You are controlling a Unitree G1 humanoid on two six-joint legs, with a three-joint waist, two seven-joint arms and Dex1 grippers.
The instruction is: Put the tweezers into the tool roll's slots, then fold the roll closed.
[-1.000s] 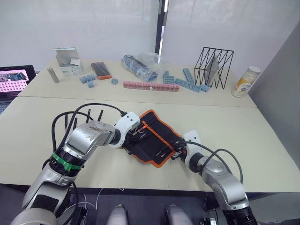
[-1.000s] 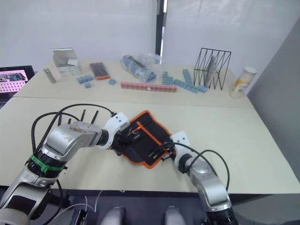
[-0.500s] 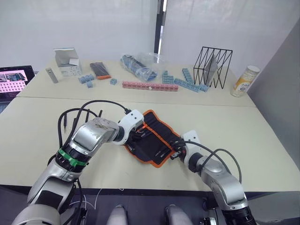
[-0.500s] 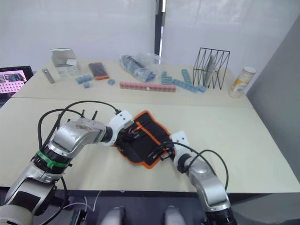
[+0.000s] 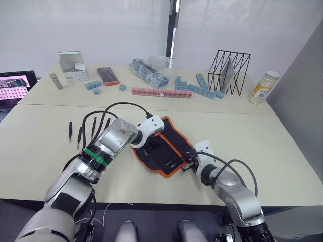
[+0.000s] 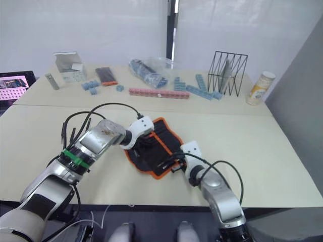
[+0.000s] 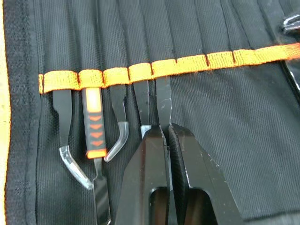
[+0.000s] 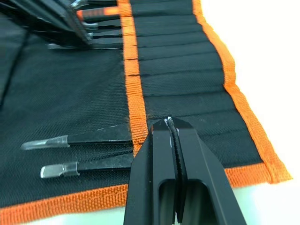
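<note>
The tool roll (image 5: 165, 146) lies open near the worktop's (image 5: 282, 151) front edge. Four tweezers (image 5: 86, 130) lie loose on bare worktop to its left (well apart from it). The left hand (image 7: 166, 136) is clamped on a fifth tweezer (image 7: 163, 101) entering a slot; the right hand (image 8: 171, 126) is closed, pinching the roll's near end.

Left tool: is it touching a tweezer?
Touching. The left wrist view shows the left tool shut on a tweezer partway into a tool roll slot.
</note>
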